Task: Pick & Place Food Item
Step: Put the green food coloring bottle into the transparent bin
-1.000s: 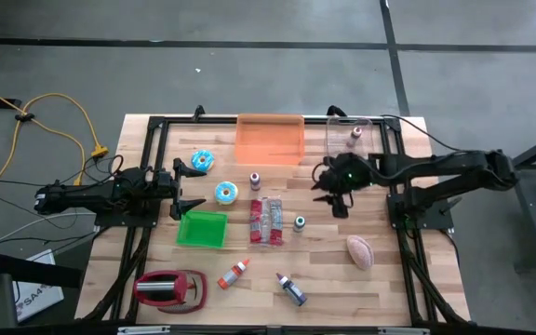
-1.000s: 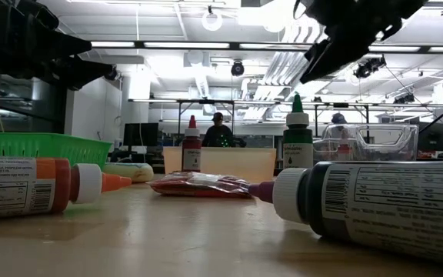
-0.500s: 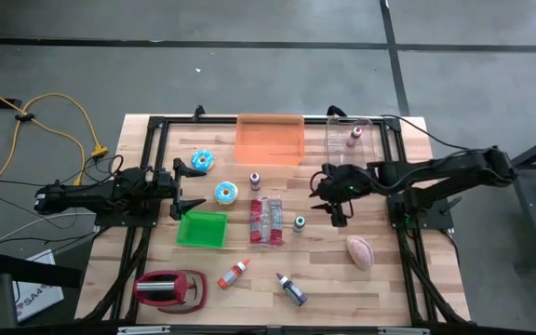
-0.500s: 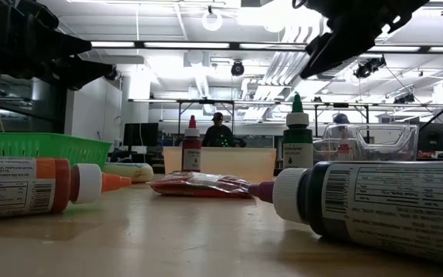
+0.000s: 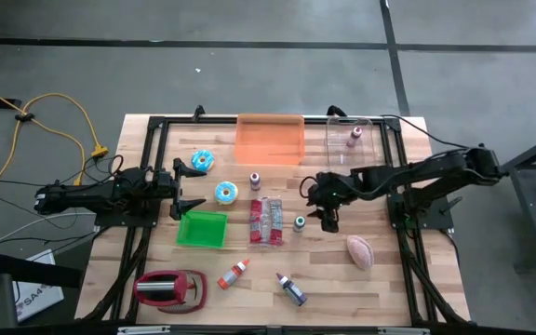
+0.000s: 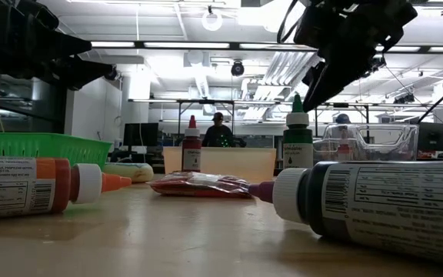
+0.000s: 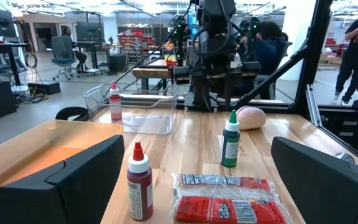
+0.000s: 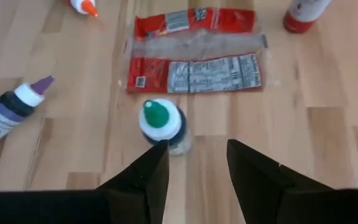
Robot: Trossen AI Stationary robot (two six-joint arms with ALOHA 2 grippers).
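A red snack packet [image 5: 266, 221] lies flat on the wooden table near its middle, also seen in the right wrist view [image 8: 194, 59]. Beside it stands a small green-capped bottle [image 8: 161, 124]. My right gripper [image 5: 328, 219] hangs slanting down just right of that bottle, open by a narrow gap [image 8: 197, 149] with nothing between its fingers. A pink bread-like item [image 5: 359, 250] rests on the table nearer the front right. Two blue-iced donuts [image 5: 202, 160] [image 5: 226, 193] lie at the left. My left gripper [image 5: 189, 186] waits open and level at the table's left.
An orange bin [image 5: 270, 139] and a clear container [image 5: 352, 140] stand at the far edge, and a green basket [image 5: 201, 228] at the left. A red-capped bottle [image 5: 255, 180] stands near the packet. Orange-tipped [image 5: 235, 273] and purple-tipped [image 5: 290, 289] bottles lie toward the front.
My right gripper has come down and moved toward the table's near edge, closing in on the green-capped bottle, and has rolled a little. Its finger gap looks unchanged.
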